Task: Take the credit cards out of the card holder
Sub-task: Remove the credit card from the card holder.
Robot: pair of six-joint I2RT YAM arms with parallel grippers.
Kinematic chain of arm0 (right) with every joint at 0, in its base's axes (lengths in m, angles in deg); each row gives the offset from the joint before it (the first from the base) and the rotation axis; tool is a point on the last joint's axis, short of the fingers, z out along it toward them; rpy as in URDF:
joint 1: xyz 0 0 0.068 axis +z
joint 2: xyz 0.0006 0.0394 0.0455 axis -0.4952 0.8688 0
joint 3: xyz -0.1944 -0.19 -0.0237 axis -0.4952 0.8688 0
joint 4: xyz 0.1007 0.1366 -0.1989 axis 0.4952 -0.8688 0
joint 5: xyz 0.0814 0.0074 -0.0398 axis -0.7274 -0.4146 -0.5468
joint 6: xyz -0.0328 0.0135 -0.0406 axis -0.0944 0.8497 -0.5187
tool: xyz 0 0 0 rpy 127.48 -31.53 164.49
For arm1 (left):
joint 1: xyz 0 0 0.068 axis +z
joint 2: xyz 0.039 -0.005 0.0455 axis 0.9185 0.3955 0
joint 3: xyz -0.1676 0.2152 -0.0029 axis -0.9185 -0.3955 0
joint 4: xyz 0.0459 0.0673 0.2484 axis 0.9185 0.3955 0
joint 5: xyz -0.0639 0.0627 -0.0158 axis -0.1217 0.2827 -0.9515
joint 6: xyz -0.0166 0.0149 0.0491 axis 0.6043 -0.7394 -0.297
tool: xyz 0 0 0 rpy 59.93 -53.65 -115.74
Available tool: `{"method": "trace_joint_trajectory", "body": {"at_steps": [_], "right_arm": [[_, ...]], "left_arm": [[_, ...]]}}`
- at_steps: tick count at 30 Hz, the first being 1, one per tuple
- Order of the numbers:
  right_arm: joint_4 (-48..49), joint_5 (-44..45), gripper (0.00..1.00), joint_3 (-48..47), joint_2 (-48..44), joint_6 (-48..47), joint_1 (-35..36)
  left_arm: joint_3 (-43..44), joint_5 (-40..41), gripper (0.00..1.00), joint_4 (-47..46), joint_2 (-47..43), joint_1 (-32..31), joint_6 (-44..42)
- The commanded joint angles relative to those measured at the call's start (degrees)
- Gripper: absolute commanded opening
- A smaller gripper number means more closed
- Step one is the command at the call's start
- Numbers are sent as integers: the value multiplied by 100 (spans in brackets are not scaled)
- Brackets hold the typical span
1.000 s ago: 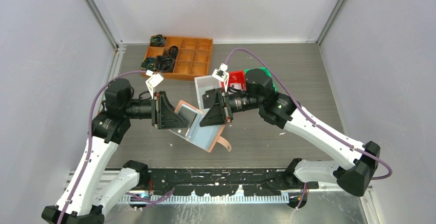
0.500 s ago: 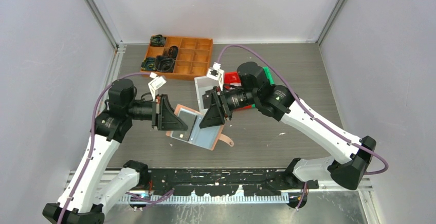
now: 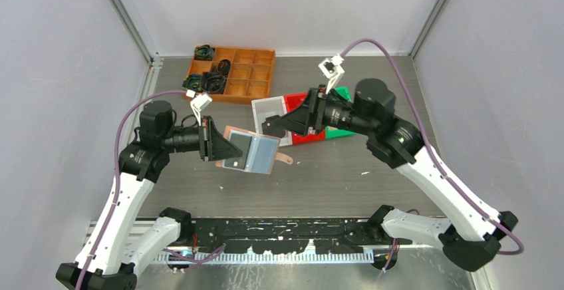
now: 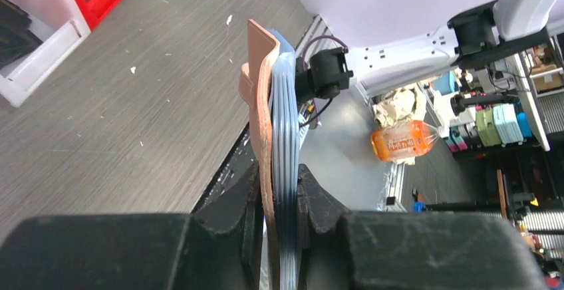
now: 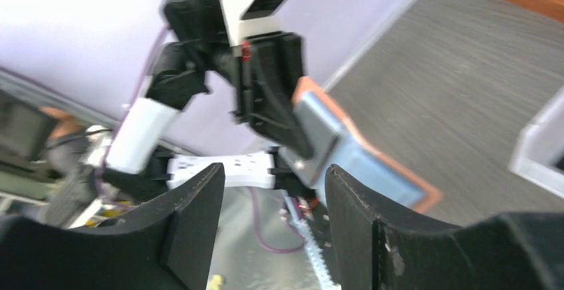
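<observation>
Overhead, the left gripper [image 3: 221, 149] clamped the left edge of the card holder [image 3: 253, 155]. The holder hung open above the table at the centre of the frame, blue sleeves [image 3: 261, 153] facing up. The right gripper [image 3: 274, 124] stood just up and right of it, apart from it, in front of a white bin [image 3: 265, 108]. We judged the step in hand to be the reach for a further card. Some were already out, in the white bin, and we could not make out the credit cards inside the sleeves.

In the left wrist view the holder ran edge-on up the middle of the frame, pink cover on the left and stacked sleeves on the right. The left fingers [image 4: 243, 200] were pressed tight on its lower end.

In the right wrist view the right fingers [image 5: 189, 217] were spread wide with nothing between them. The holder lay beyond them at centre right, blurred. The next move, we thought, called for the right gripper to come in at a sleeve's open edge. It would then narrow onto one card and draw it out along the sleeve while the left held firm.
</observation>
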Motion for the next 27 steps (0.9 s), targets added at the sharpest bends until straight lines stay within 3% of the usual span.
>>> {"method": "trace_joint_trajectory", "body": {"at_steps": [1,7,27], "right_arm": [[1683,-725,61,631,111,1599,160],[1881,-696,62,967,336,1559,772],[3090,-955,57,1271,1104,1945,845]], "left_arm": [[392,-87,0,-331,53,113,254],[490,-133,0,-297,59,142,354],[507,-829,0,-996,-73,160,1507]]}}
